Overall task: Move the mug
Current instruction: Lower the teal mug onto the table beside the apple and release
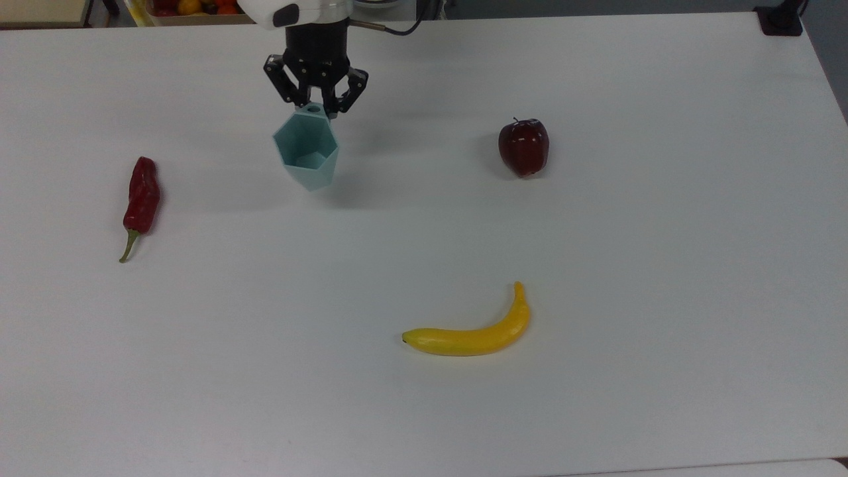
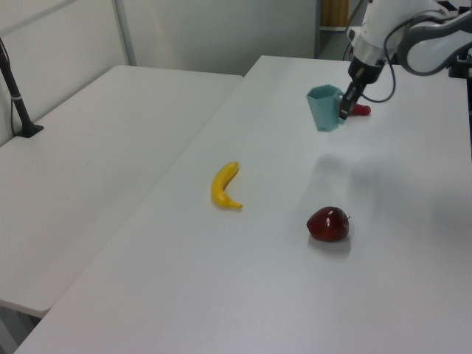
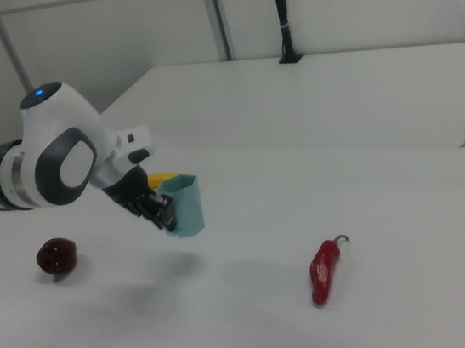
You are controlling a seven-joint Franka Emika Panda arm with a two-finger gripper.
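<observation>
The pale teal faceted mug (image 1: pixel 307 150) hangs in the air above the white table (image 1: pixel 596 265), held by its tab handle. My gripper (image 1: pixel 317 106) is shut on that handle, near the far edge of the table in the top view. In the left view the mug (image 2: pixel 323 108) is lifted beside the gripper (image 2: pixel 342 110), with its shadow on the table below. In the right view the mug (image 3: pixel 184 204) hangs upright at the gripper (image 3: pixel 166 213), well above the tabletop.
A red chili pepper (image 1: pixel 140 199) lies at the top view's left, a dark red apple (image 1: pixel 523 146) at its right, and a yellow banana (image 1: pixel 474 329) nearer the front. A box of fruit (image 1: pixel 199 8) sits past the far edge. A second white table (image 2: pixel 88 147) adjoins.
</observation>
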